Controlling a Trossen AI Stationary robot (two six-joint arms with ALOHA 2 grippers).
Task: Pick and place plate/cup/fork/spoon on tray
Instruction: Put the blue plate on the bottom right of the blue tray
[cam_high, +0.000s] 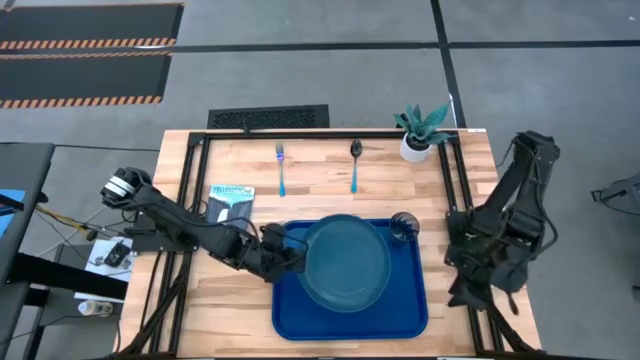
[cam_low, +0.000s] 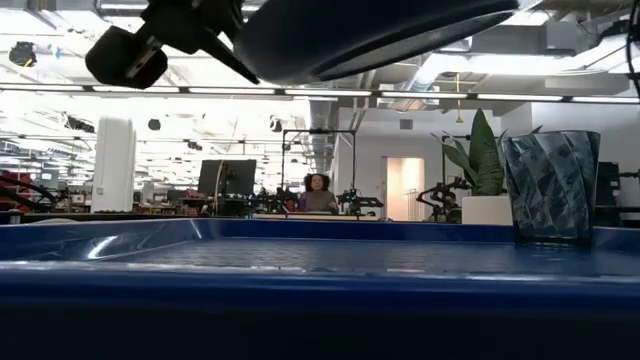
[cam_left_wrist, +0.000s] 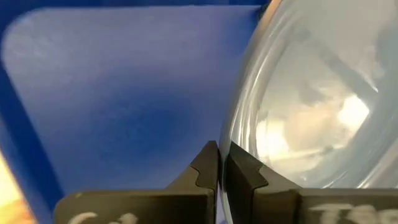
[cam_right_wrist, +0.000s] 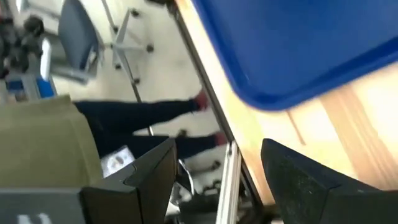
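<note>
The teal plate (cam_high: 345, 262) is held above the blue tray (cam_high: 410, 320); the low view shows the plate's underside (cam_low: 380, 35) lifted clear of the tray floor (cam_low: 320, 255). My left gripper (cam_high: 295, 255) is shut on the plate's left rim. The dark cup (cam_high: 405, 227) stands upright on the tray's far right corner, as the low view also shows (cam_low: 550, 185). The fork (cam_high: 281, 168) and the spoon (cam_high: 355, 165) lie flat on the wooden table beyond the tray. My right gripper (cam_right_wrist: 217, 174) is open and empty at the table's right edge, near the tray's corner (cam_right_wrist: 273, 93). My left gripper pinches the plate's rim (cam_left_wrist: 225, 146) on the side toward the table's left, between its two fingers (cam_left_wrist: 205, 169), one above and one below the rim. The fingers come slanting down from the table's left. The plate is lifted clear of the tray and tilted slightly.
A white pot with a green plant (cam_high: 418, 135) stands at the far right of the table. A blue packet (cam_high: 232, 200) lies left of the tray. Black frame rails (cam_high: 190, 180) run along the table's sides. A person (cam_low: 318, 192) sits in the room beyond.
</note>
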